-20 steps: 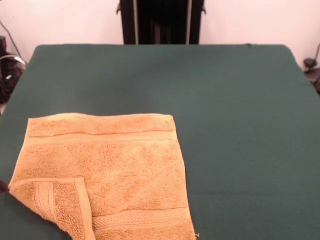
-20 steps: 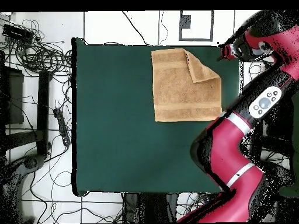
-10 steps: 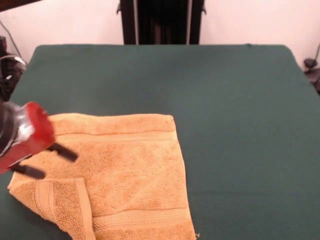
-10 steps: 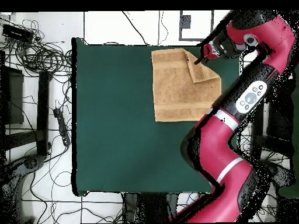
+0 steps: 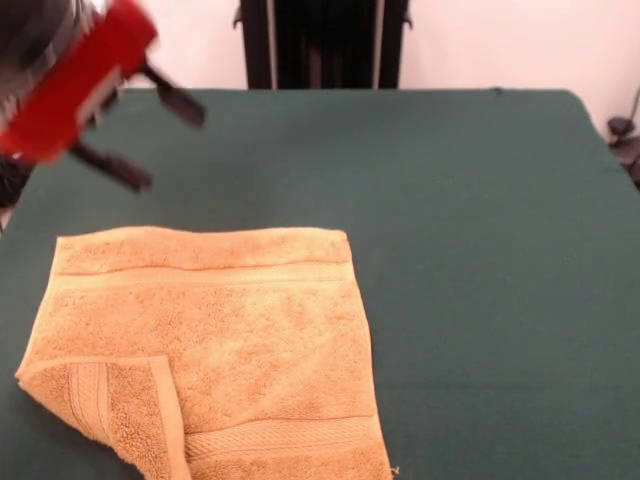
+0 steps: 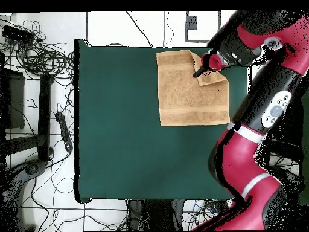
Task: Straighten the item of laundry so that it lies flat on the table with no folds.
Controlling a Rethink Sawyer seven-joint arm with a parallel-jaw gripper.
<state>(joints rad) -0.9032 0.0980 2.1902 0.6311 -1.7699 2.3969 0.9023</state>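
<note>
Towel (image 5: 210, 345) lay spread on the green table (image 5: 470, 250), toward one corner of it, mostly flat; one corner of the cloth was folded back over the rest, showing a woven band on the flap (image 5: 110, 405); a second band ran straight near the opposite edge; the red gripper (image 5: 150, 125) hung in the air above the table, clear of the cloth, its two black fingers (image 5: 175, 98) spread apart and holding nothing; from overhead it sat over the folded corner (image 6: 208, 72).
</note>
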